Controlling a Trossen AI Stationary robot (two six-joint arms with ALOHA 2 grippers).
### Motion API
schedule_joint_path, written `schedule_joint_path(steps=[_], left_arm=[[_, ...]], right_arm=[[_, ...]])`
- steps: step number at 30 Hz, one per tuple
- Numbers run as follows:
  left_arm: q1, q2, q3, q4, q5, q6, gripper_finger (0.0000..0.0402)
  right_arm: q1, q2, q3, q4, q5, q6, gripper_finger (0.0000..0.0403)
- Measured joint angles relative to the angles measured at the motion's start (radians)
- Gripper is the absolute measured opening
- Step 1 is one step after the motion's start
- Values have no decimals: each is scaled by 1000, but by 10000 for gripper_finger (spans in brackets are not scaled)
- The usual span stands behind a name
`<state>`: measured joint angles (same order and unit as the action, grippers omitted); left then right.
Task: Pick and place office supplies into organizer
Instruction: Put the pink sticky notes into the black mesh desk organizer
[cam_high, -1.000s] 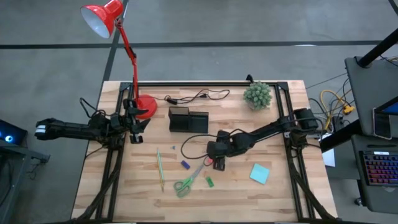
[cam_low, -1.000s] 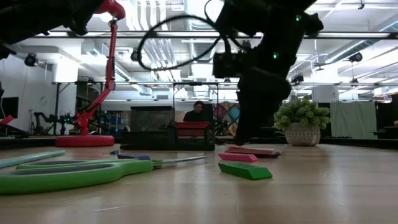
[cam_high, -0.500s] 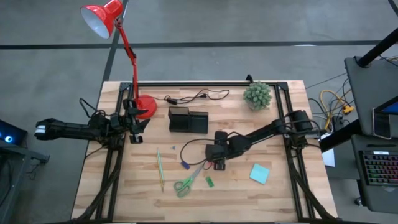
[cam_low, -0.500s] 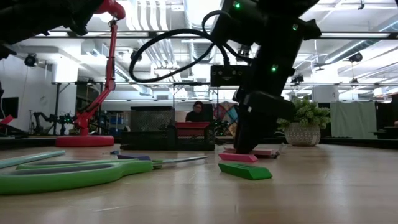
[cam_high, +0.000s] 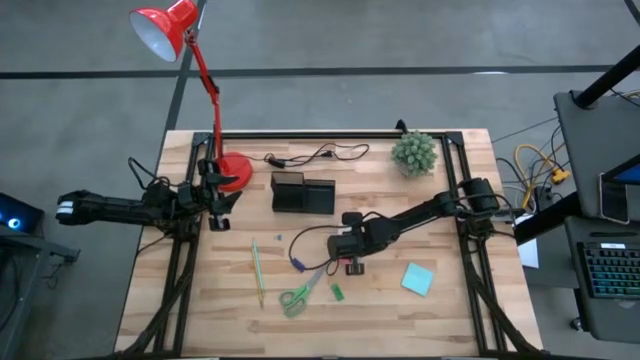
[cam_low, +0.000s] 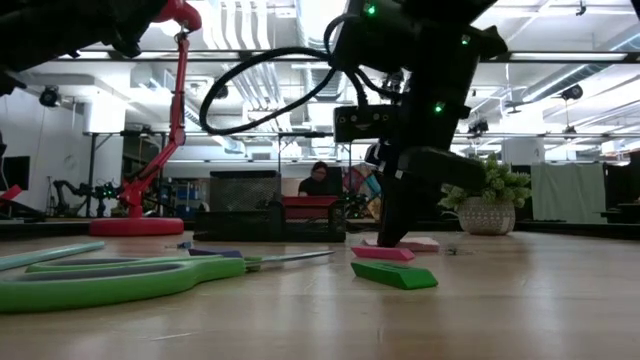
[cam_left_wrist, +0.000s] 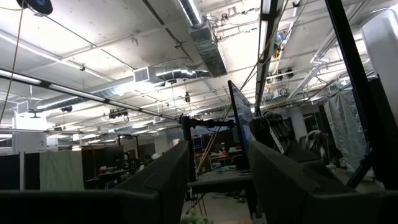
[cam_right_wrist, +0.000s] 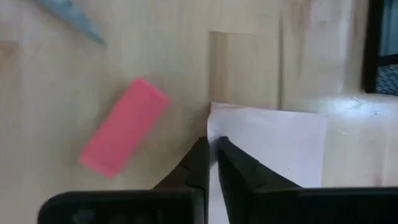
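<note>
- My right gripper (cam_right_wrist: 213, 144): fingers drawn together, pinched on the edge of the pink sticky-note pad (cam_right_wrist: 273, 158), low over the middle of the table (cam_high: 450, 320).
- Pink sticky-note pad: flat on the wood at mid-table, my fingertips at its edge.
- Pink piece (cam_right_wrist: 124, 135): flat, just beside the pad, not touching it.
- Green piece (cam_high: 338, 292): nearer the front edge than my gripper.
- Green-handled scissors (cam_high: 297, 295): beside the green piece, toward the front edge.
- Thin green pencil (cam_high: 257, 271): left of the scissors.
- Purple piece (cam_high: 297, 264): between pencil and my gripper.
- Teal sticky-note pad (cam_high: 417, 279): toward the right edge.
- Organizer (cam_high: 303, 192): toward the back edge, well apart from my gripper.
- My left gripper (cam_left_wrist: 217, 180): fingers partly open, holding nothing, waiting off the left edge.
</note>
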<state>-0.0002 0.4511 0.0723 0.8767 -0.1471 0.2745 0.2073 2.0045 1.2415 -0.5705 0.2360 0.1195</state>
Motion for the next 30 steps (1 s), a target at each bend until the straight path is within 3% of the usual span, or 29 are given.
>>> schedule_joint_path(steps=[30], left_arm=[[0,-2,-1,1,0,0,155]], right_arm=[[-5,4,110,-147,26,-47,8]])
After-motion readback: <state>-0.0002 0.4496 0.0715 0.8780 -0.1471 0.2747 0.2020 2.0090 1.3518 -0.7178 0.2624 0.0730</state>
